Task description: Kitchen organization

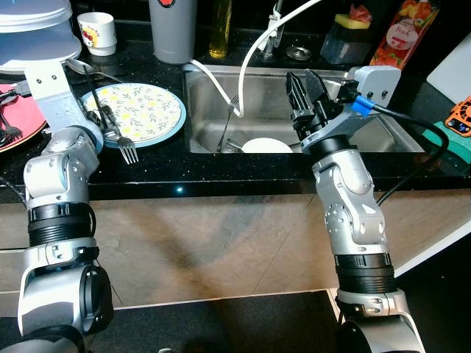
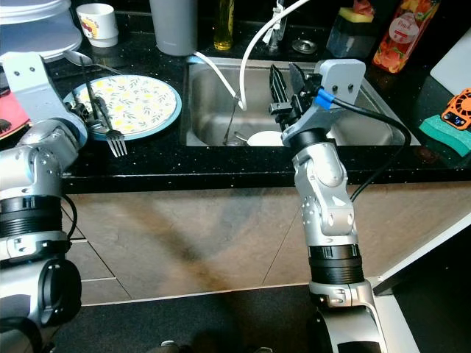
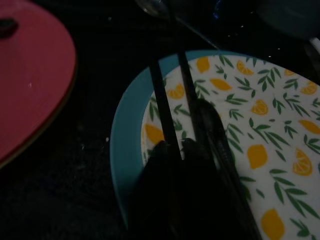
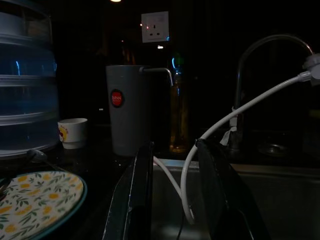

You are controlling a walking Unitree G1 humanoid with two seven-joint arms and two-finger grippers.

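A lemon-patterned plate with a blue rim lies on the black counter left of the sink. My left gripper reaches across the plate's left edge, beside a fork whose tines point back over the counter's front edge. Its thin fingers lie close together over the plate, their tips near a spoon. My right gripper hovers above the sink, open, with nothing between its fingers. A white bowl and a fork rest in the sink.
A white hose curves from the tap into the sink, just left of my right gripper. A grey jug, cup, oil bottle and juice bottle line the back. A red plate lies far left, a green sponge far right.
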